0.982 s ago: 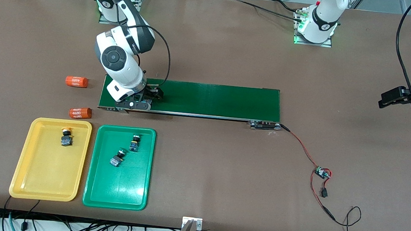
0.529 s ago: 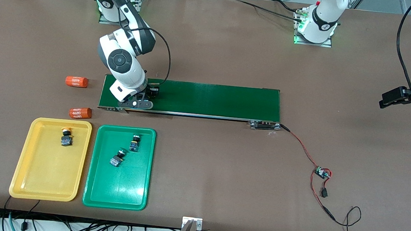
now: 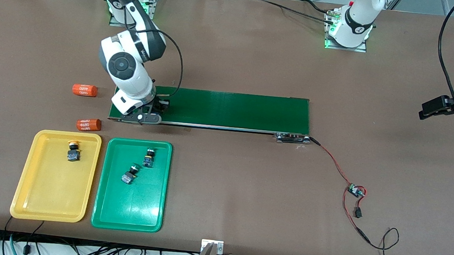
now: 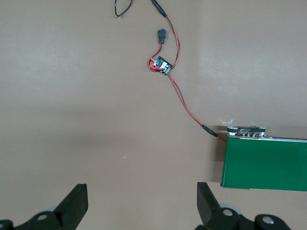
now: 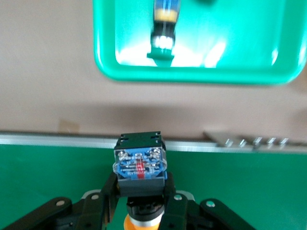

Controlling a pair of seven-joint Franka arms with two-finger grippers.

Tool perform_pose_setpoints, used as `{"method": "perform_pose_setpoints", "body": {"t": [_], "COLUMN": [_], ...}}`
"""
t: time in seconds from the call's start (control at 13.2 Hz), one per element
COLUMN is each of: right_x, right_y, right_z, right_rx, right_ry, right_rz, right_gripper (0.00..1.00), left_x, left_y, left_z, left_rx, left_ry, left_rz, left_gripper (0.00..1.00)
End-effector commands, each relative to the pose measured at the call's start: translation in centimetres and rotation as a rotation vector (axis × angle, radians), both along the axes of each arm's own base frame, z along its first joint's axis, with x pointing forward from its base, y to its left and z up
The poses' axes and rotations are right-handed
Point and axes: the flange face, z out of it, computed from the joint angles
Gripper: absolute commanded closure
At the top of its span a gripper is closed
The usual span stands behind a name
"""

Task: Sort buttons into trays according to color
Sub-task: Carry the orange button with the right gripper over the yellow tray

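A dark green conveyor belt (image 3: 232,110) is laid across the middle of the brown table (image 3: 245,199). Two orange cylinders (image 3: 84,90) (image 3: 88,124) are placed off the belt's end at the right arm's end. A red-and-black cable (image 3: 332,163) is run from the belt's other end to a small circuit board (image 3: 356,191).

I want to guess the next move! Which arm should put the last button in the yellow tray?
Right. Its hand already grips the orange-capped button over the belt, beside the green tray. The left hand waits open, away from the trays.
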Motion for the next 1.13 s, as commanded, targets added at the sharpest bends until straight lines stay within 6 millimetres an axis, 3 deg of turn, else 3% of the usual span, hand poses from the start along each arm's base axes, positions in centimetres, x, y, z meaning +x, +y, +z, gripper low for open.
{"method": "perform_pose_setpoints", "body": {"t": [0.0,0.23,0.45,0.83,1.06], "right_x": [4.9,11.9,15.2,17.7,17.8], "right_y": [-3.0,-10.3,-14.9,-21.5,-24.5], "right_z": [4.5,4.3,2.2,-2.1,-2.4], "right_rx": [0.012,0.034,0.048,0.070,0.068], "right_ry": [-0.084,-0.123,-0.126,-0.121,-0.123], "right_rz": [0.051,0.073,0.110,0.136,0.156], "right_gripper": [0.96,0.96,0.95,0.94,0.94], "left_x": [-0.5,-0.5,-0.5,-0.5,-0.5], "left_y": [0.1,0.1,0.1,0.1,0.1], "left_z": [0.6,0.5,0.5,0.4,0.5], "left_rx": [0.008,0.008,0.008,0.013,0.013], "left_ry": [-0.010,-0.008,-0.008,-0.006,-0.008], "left_rz": [-0.008,-0.008,-0.008,-0.008,-0.010], "left_gripper": [0.00,0.00,0.00,0.00,0.00]}}
